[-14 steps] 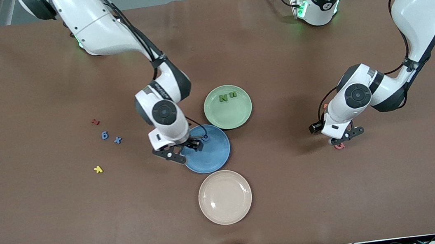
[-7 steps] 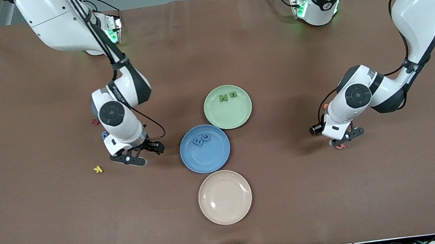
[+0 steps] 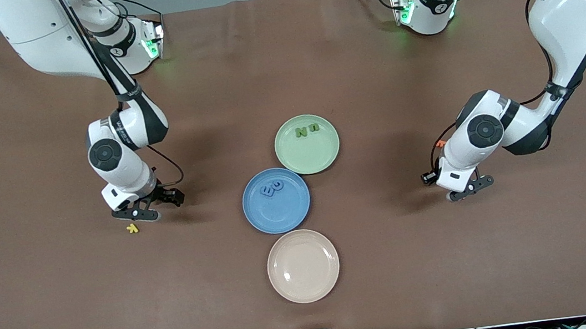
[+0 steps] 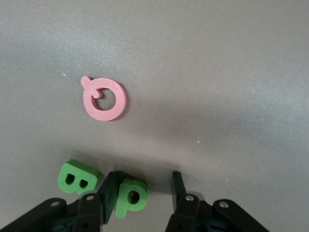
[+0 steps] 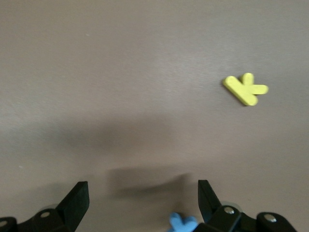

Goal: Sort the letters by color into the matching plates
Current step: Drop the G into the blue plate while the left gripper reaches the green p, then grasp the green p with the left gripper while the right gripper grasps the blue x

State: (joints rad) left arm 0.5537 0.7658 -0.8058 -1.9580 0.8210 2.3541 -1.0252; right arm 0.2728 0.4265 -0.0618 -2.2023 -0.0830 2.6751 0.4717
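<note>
While both arms bend down over the table (image 3: 64, 304), each pincer hangs low at its own end.
Right arm: reaches from its base, elbow folded, wrist pointing down.
Right pincer (image 3: 150, 207): fingers spread, holding nothing, over bare table just beside the yellow letter (image 3: 132, 228); a blue letter (image 5: 182, 224) peeks in at the edge of the right wrist view, by one finger.
Left arm: drops from a high shoulder, forearm doubled back, wrist tilted downward.
Left pincer (image 3: 466, 188): fingers spread, with a green P (image 4: 130, 197) between them against one finger, not pinched; a green B (image 4: 77, 177) lies just beside, a pink letter (image 4: 104, 99) apart.
Blue plate (image 3: 290, 212): mid-table, holding two blue letters (image 3: 272, 188).
Green plate (image 3: 320, 158): touching the blue plate, farther from the front camera, holding two green letters (image 3: 306, 130).
Cream plate (image 3: 303, 265): nearest the front camera.
</note>
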